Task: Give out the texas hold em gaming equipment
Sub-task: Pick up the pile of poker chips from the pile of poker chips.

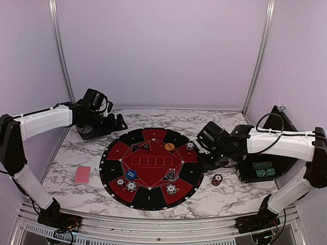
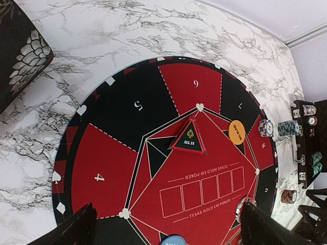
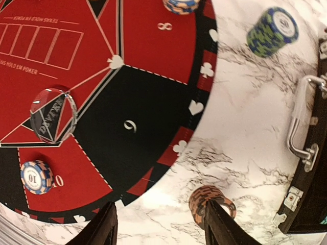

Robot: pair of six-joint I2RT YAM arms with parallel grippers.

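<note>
Red-backed cards (image 1: 82,174) lie on the table left of the round mat (image 1: 153,201). On the mat are an orange disc (image 1: 169,146), a blue marker (image 1: 132,174) and chip stacks (image 1: 172,189). A red striped chip stack (image 1: 216,179) stands on the marble off the mat's right edge. In the right wrist view this stack (image 3: 200,198) sits just behind my right finger (image 3: 225,227). My right gripper (image 3: 161,229) is open and empty, low over the mat's edge (image 1: 207,162). My left gripper (image 1: 120,122) is open and empty, high at the back left. The left wrist view shows its open gripper (image 2: 168,229) and the orange disc (image 2: 236,131).
A black case (image 1: 278,138) with green chips (image 1: 263,169) stands at the right; its handle (image 3: 299,127) is near my right gripper. A green chip stack (image 3: 272,30) stands on the marble. A black object (image 1: 88,131) lies at the back left. A clear dealer button (image 3: 52,115) is on the mat.
</note>
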